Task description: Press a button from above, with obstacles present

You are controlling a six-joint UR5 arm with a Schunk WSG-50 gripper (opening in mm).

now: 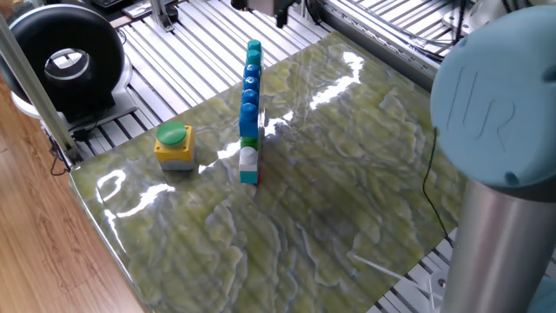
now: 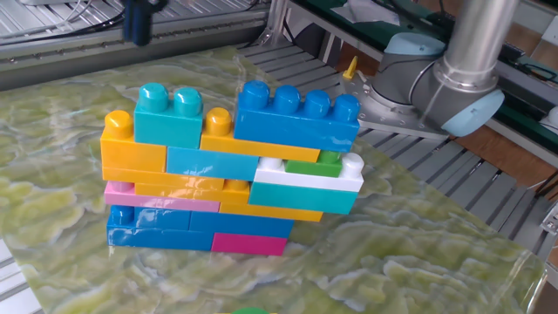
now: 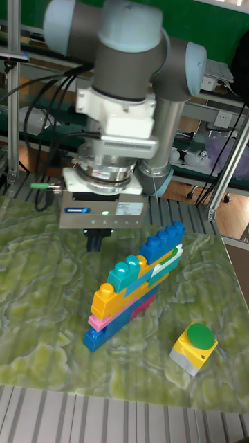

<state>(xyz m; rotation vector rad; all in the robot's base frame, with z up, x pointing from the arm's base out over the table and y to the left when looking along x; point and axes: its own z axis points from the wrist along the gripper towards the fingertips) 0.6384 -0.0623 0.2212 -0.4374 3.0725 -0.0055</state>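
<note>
Currently the button (image 1: 173,143) sits on the green marbled table (image 1: 330,200), green cap up on its yellow body, near the table's left edge in one fixed view. The obstacles (image 3: 135,287) stand as a brick wall just beside it, not touching; edge-on they read as a narrow blue row, side-on as stacked blue, orange, teal, pink, white and green bricks. The gripper (image 3: 95,240) hangs above the table behind the wall's teal-topped end, well apart from the button. Fingers are dark and blurred, but nearly together. Nothing visibly held.
</note>
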